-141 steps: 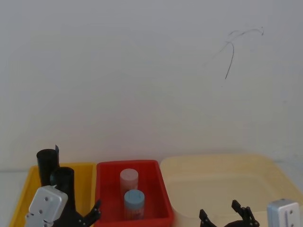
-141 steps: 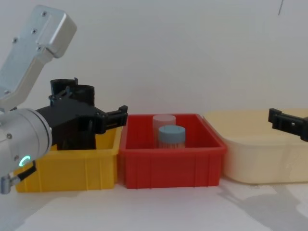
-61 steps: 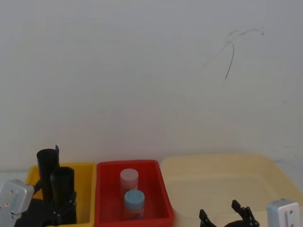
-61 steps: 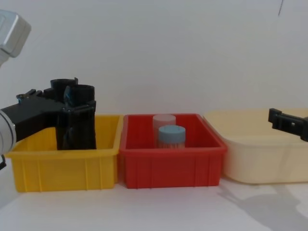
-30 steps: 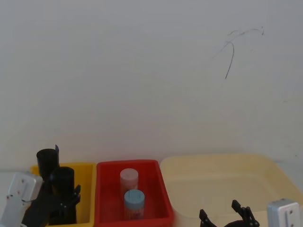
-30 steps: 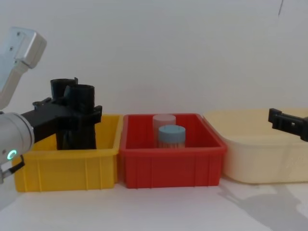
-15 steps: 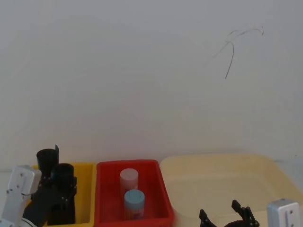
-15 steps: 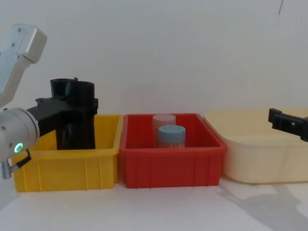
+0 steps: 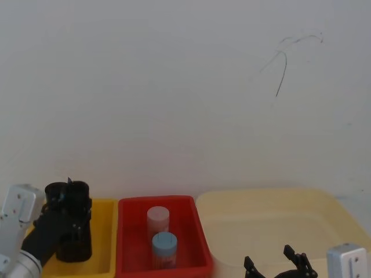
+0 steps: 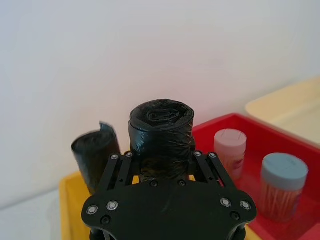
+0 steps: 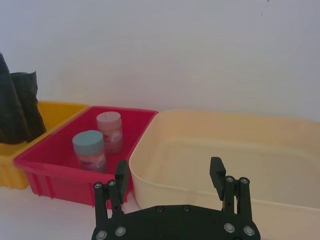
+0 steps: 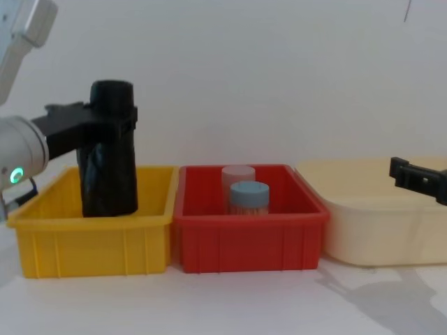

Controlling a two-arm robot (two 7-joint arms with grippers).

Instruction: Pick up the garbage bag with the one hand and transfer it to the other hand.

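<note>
L claw [image 10: 162,156] grips garbage bag [image 10: 161,125]; wrist: flat top.

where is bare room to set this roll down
Bare: inside the cream plastic tub right of the red plastic bin, and the white tabletop in front. Crowded: red bin, two lidded jars; yellow plastic bin, a second black roll beside the garbage bag in the left claw.

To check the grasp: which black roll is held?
The flat-topped garbage bag, in the left gripper; the other roll, with a loose corner up, stands free.
</note>
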